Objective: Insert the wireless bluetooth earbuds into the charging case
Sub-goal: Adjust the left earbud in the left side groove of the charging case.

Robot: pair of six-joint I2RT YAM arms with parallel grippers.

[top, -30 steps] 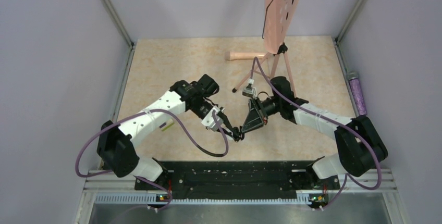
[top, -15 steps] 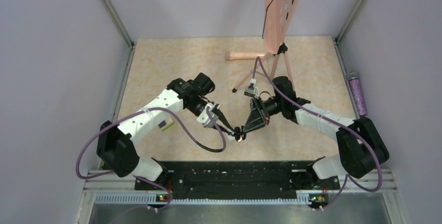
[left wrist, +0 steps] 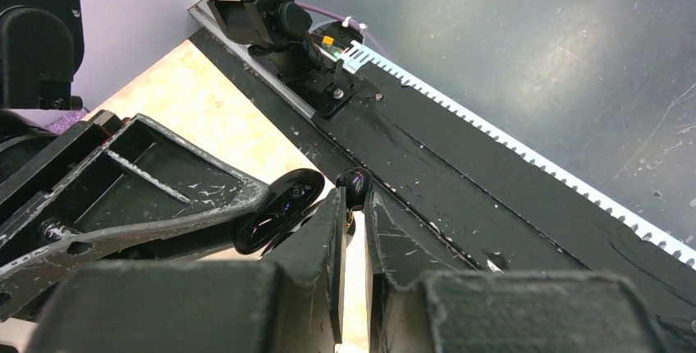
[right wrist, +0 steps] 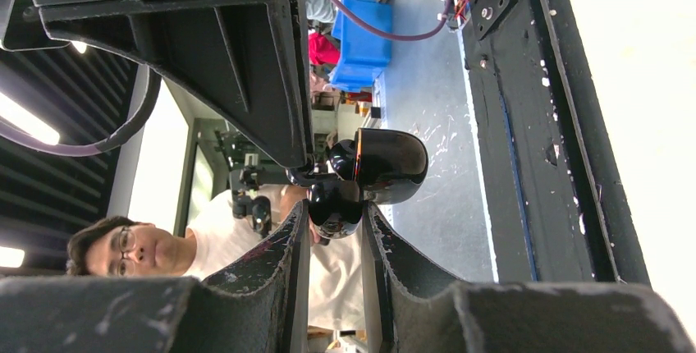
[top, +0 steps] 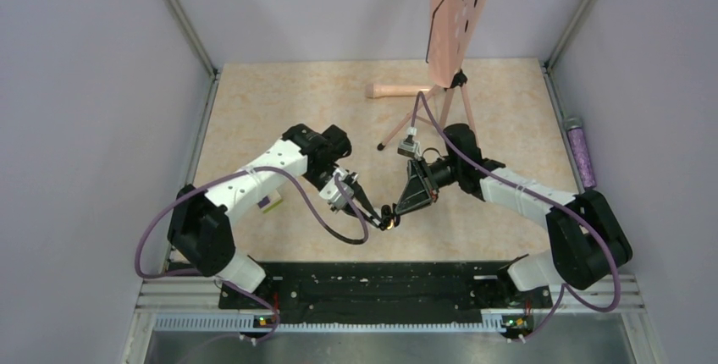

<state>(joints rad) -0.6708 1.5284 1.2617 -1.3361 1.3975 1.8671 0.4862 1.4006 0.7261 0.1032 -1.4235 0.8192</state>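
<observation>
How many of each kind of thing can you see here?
Black two-finger grippers: 2, left gripper and right gripper
Tiny glossy black earbud showing: 1
Glossy black charging case: 1
Purple-and-yellow block: 1
Purple cylinder: 1
Pink perforated board on tripod: 1
Total: 7

Over the table [top: 279, 102], left tool's [left wrist: 354, 199] earbud [left wrist: 354, 182] lies beside right tool's [right wrist: 332, 215] case [left wrist: 279, 208].

Desk [top: 279, 102] is beige w/ a marbled pattern. Left arm [top: 254, 182] & right arm [top: 516, 190] are white w/ blk joints, cables [top: 140, 254] purple. Earbud [left wrist: 354, 182] + charging case [left wrist: 279, 207] are glossy blk, jaws matte blk w/ pale scuffs. Board [top: 457, 17] at the back is peach w/ dark holes. Walls [top: 85, 85] are pale lilac-grey.
</observation>
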